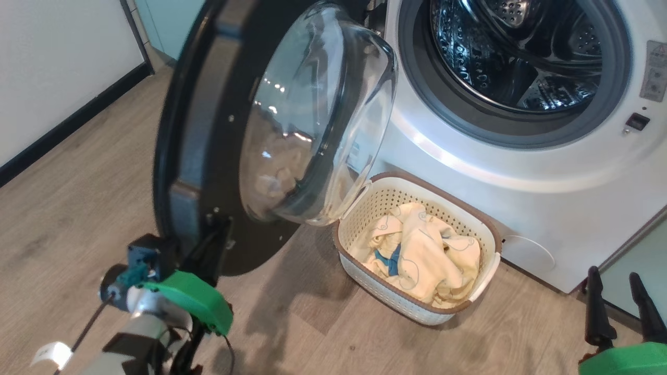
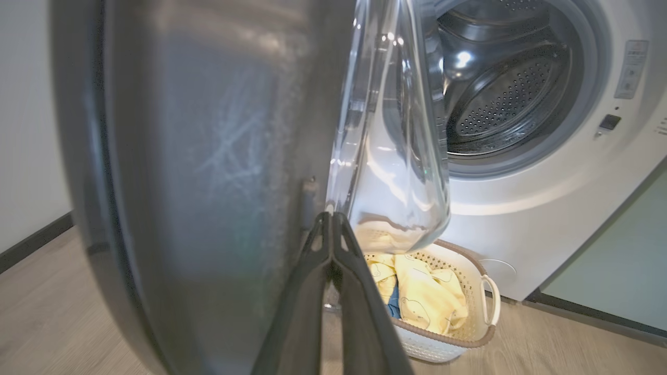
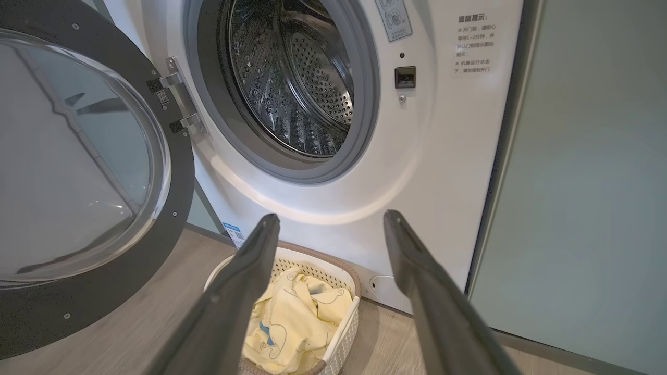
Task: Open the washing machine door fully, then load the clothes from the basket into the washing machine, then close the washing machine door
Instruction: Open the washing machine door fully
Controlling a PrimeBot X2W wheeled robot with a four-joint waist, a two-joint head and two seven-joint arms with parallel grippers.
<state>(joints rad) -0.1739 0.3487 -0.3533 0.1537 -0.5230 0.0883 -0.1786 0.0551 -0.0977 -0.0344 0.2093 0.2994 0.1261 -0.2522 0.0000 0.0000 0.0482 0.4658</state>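
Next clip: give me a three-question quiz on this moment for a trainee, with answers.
1. True or false: the clothes lie in the basket.
2. Pick one. The left gripper is: A open; B shut; C shut on a piece of cloth.
3. Fill in: the washing machine door stands ___.
Key: 1 true; 2 B; 3 open.
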